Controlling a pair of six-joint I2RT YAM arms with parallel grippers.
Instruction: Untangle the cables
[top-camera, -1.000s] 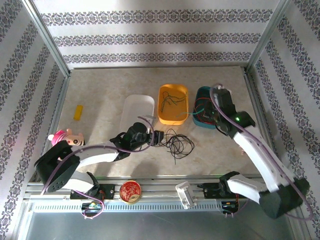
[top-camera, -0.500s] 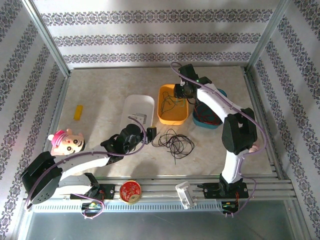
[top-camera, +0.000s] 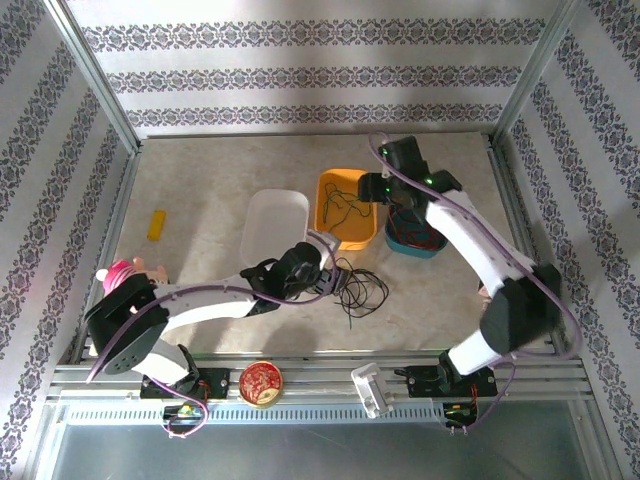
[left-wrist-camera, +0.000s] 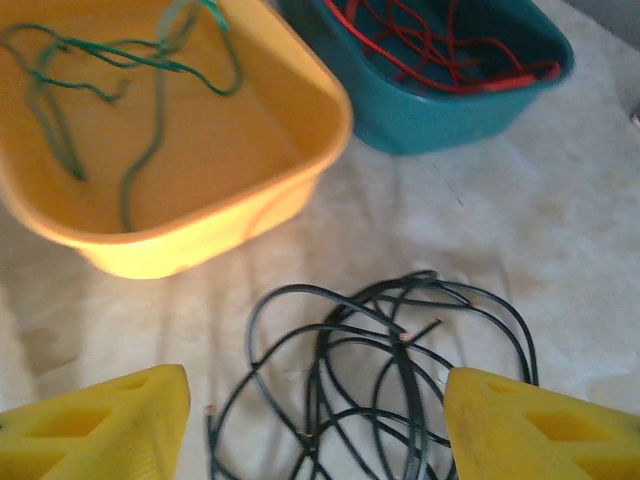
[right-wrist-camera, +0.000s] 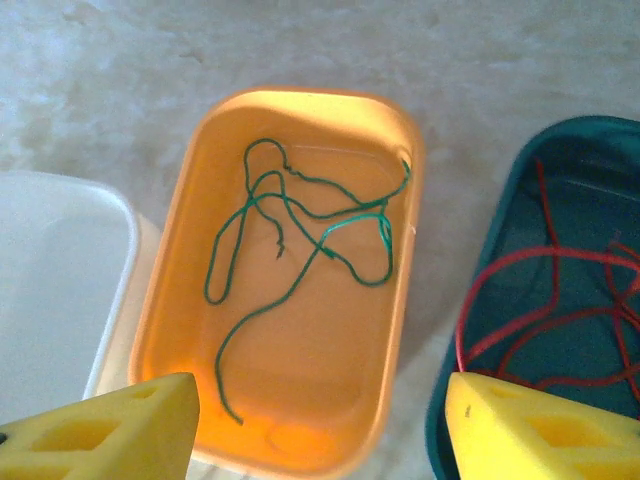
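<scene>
The cables are sorted by colour into three places. The black cable (top-camera: 358, 285) lies as a loose tangle of loops on the bare surface (top-camera: 200, 190), just in front of the tubs; in the left wrist view (left-wrist-camera: 390, 370) its coils cross one another and several cut ends show. The green cable (right-wrist-camera: 300, 240) lies slack inside the orange tub (right-wrist-camera: 410, 250), and the red cable (right-wrist-camera: 560, 310) lies looped in the teal tub (right-wrist-camera: 590, 200) just beside it on the right. A white tub (top-camera: 275, 215) stands just left of the orange one.

Our left hand (left-wrist-camera: 320, 430) is released, its yellow fingers (left-wrist-camera: 100, 420) spread wide at the near edge of the black tangle, gripping nothing; from above (top-camera: 325, 275) it sits at the tangle's left side. Our right hand (right-wrist-camera: 320, 430) is released too, fingers wide apart over the right edge of the orange tub, with nothing between them; in the top view (top-camera: 375, 188) it hangs between the orange and teal tubs.

Well apart, at the left of the surface, lie a small yellow block (top-camera: 156, 224) and a pink-capped doll (top-camera: 130, 275).
</scene>
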